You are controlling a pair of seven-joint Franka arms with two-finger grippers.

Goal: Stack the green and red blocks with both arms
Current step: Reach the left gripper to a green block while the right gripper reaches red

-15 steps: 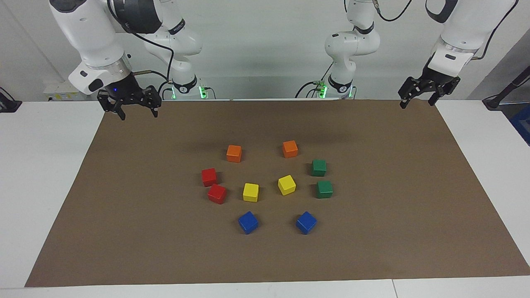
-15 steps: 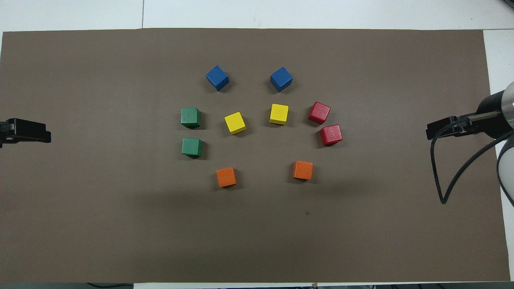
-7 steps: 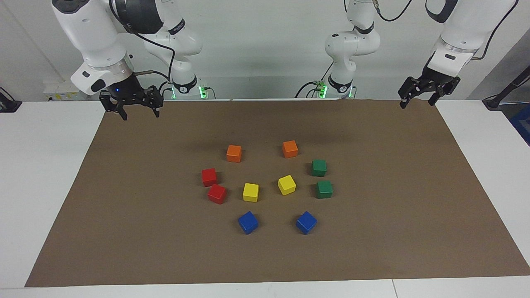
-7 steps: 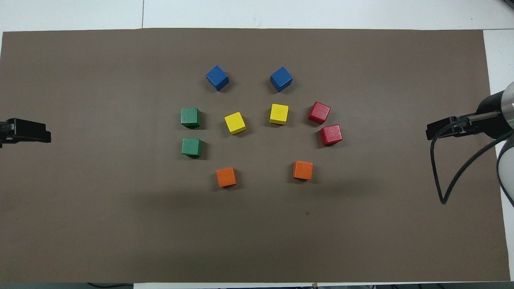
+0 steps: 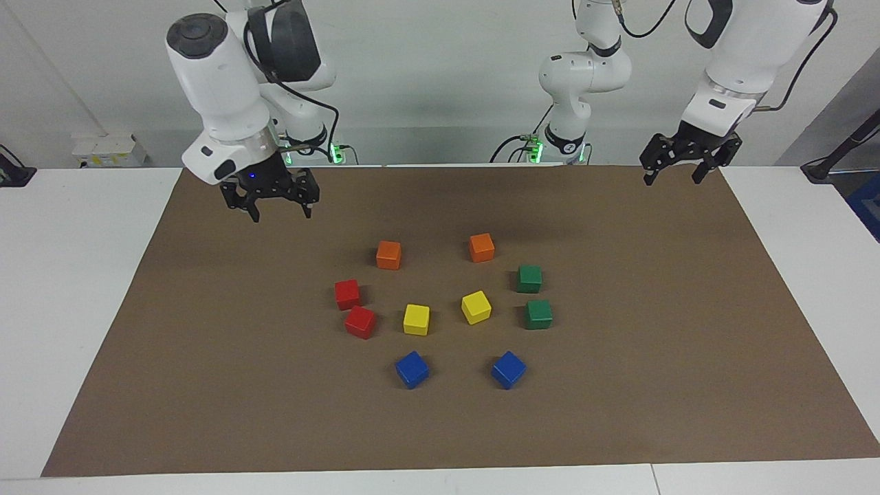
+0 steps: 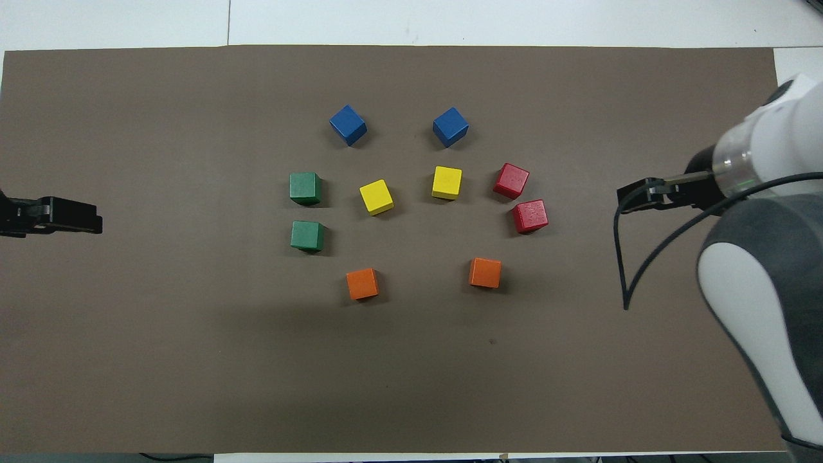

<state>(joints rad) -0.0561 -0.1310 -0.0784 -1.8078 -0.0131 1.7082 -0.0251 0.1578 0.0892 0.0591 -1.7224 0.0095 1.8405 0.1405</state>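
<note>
Two red blocks (image 5: 347,293) (image 5: 360,322) sit side by side on the brown mat toward the right arm's end; they also show in the overhead view (image 6: 512,180) (image 6: 530,215). Two green blocks (image 5: 529,278) (image 5: 538,314) sit toward the left arm's end, also in the overhead view (image 6: 305,188) (image 6: 307,235). My right gripper (image 5: 282,215) (image 6: 643,196) is open and empty, in the air over bare mat, apart from the red blocks. My left gripper (image 5: 672,180) (image 6: 61,215) is open and empty over the mat's edge at the left arm's end.
Between the red and green pairs lie two orange cubes (image 5: 388,254) (image 5: 481,247) nearest the robots, two yellow cubes (image 5: 416,320) (image 5: 476,306) in the middle, and two blue cubes (image 5: 412,369) (image 5: 509,369) farthest. The brown mat (image 5: 206,385) covers the white table.
My right gripper has swung inward over the mat toward the cubes. My left gripper has shifted a little inward. No block has moved.
</note>
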